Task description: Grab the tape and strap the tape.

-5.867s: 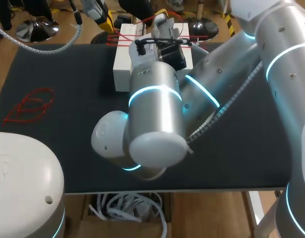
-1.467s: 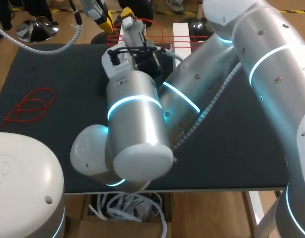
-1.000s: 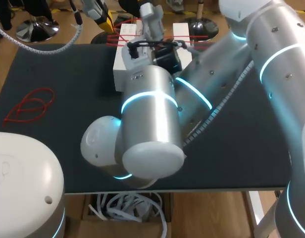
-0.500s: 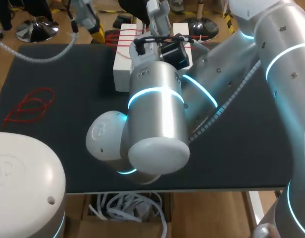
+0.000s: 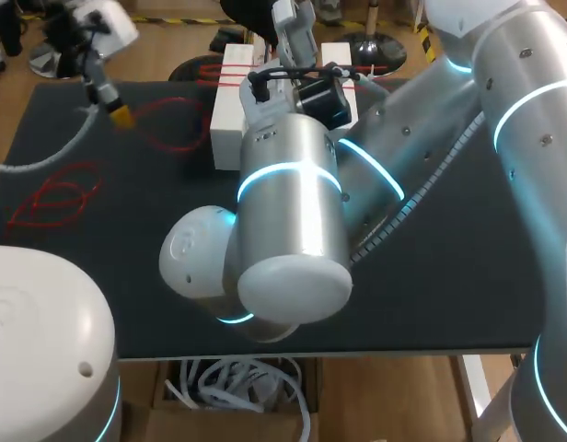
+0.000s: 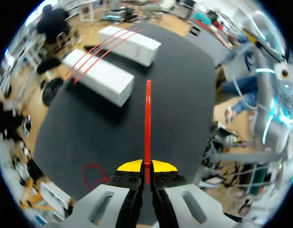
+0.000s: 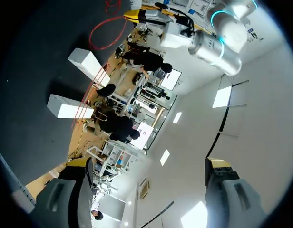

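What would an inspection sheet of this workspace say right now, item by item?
Surface: black table mat.
Job's things: red tape loops out from the left gripper, near two white blocks; red strands lie across both.
Clutter: loose red loop on the mat.
Grippers: left gripper shut on the red tape; right gripper open, holding nothing.
Cables: grey hose along the right arm.
Surroundings: wooden floor, people nearby.

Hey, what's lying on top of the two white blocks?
Thin lines of red tape cross both white blocks, spanning the gap between them. In the head view the right arm covers much of them.
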